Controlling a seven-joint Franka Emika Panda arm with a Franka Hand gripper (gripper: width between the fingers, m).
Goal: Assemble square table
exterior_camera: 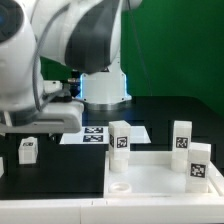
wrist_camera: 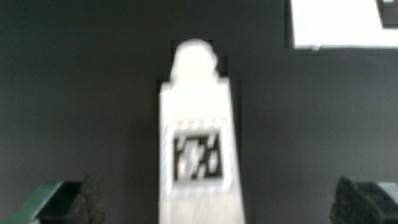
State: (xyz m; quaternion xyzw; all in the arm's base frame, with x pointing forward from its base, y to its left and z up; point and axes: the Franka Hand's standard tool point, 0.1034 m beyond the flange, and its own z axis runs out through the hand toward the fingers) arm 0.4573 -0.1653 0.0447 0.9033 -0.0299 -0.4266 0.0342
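Now | hand (wrist_camera: 210, 200) released, fingers (wrist_camera: 50, 200) wide on both sides of one lying leg (wrist_camera: 196, 130), I judge to straddle it before grasping | square slab (exterior_camera: 150, 175) on table (exterior_camera: 60, 150), other legs (exterior_camera: 119, 138) standing on it, at its corners.
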